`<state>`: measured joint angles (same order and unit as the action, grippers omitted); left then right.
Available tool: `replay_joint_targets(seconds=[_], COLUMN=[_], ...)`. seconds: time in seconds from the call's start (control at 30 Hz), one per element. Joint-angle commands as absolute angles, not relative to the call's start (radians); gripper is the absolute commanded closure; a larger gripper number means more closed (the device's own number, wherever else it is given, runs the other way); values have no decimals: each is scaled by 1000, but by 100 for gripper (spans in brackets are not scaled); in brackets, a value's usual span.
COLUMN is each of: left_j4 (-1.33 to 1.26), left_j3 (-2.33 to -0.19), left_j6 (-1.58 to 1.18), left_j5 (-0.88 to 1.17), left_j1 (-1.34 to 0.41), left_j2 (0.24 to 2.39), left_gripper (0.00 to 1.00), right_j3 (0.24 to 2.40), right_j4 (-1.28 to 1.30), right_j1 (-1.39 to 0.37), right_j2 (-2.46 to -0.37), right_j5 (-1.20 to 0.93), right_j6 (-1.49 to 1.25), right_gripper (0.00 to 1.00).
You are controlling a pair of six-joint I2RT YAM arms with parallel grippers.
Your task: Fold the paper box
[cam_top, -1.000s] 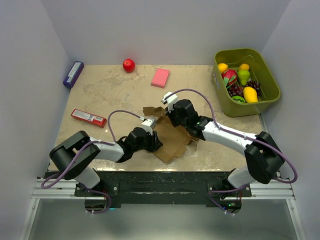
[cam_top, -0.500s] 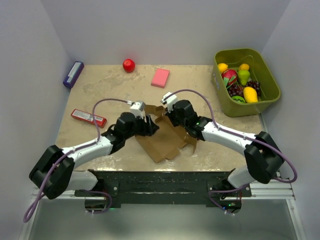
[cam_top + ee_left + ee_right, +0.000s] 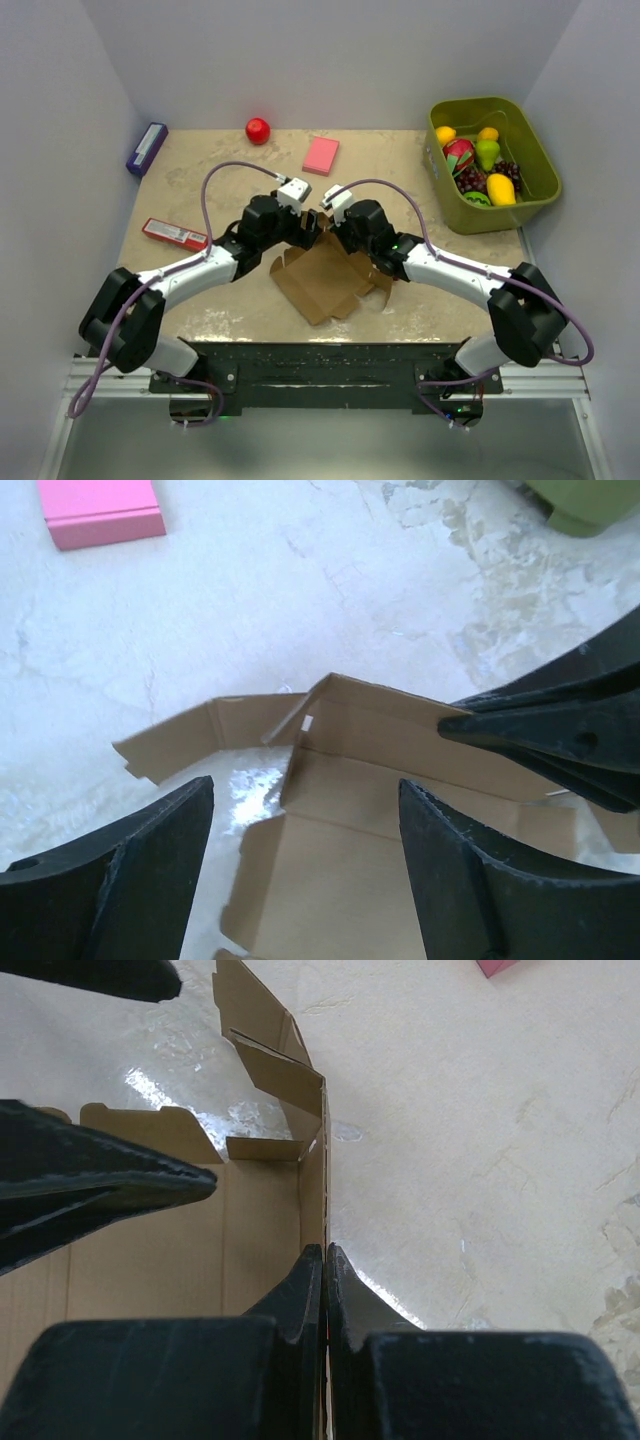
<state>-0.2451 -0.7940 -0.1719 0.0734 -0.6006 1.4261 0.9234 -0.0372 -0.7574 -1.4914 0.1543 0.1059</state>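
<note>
The paper box point(image 3: 322, 278) is a brown cardboard cut-out lying mid-table, with its far wall and a corner flap raised. My right gripper point(image 3: 338, 232) is shut on that upright wall; in the right wrist view the fingertips point(image 3: 324, 1256) pinch the wall's thin edge point(image 3: 312, 1175). My left gripper point(image 3: 302, 230) hovers at the box's far left corner, open, nothing between its fingers. In the left wrist view the left gripper point(image 3: 305, 815) straddles the box floor point(image 3: 340, 870) below the raised corner point(image 3: 325, 695). The right gripper's fingers point(image 3: 560, 735) reach in from the right.
A pink flat block point(image 3: 321, 155) and a red ball point(image 3: 258, 130) lie behind the box. A green bin point(image 3: 490, 216) of toy fruit stands at the far right. A purple box point(image 3: 146, 148) and a red bar point(image 3: 176, 235) lie at the left.
My left arm swung from the box's near left side round to its far left corner, and its jaws opened wide. The box's left side dropped flatter. The right gripper kept its grip.
</note>
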Motion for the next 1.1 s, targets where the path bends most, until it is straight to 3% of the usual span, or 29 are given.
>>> replay_joint_targets(seconds=[0.0,0.23,0.4,0.53,0.77,1.0,1.03,1.07], left_j4=[-288,-446,-500,-486,-492,-537,-543,-551], left_j3=[-844,-796,-791,-802,-779,-761,-758,-752], left_j6=[-48,-5,24,34,40,46,51,52], left_j5=[70,178,225,250,235,195,181,172], left_j1=[-598,-594,-595,-594,-594,-594,-595,-595], left_j2=[1468,1508,1531,1566,1578,1595,1592,1591], left_gripper=[21,24,32,50,61,97,100,100], right_j3=[922,925,925,927,931,946,962,971], right_j4=[-6,-3,-3,-3,-3,23,32,49], right_j1=[-762,-764,-762,-764,-764,-762,-764,-764], right_j2=[-1503,-1509,-1512,-1511,-1509,-1499,-1496,-1491], right_j5=[104,92,83,80,92,104,110,124], right_j6=[112,114,115,117,112,92,84,78], right_gripper=[100,100,100,100,96,89,87,77])
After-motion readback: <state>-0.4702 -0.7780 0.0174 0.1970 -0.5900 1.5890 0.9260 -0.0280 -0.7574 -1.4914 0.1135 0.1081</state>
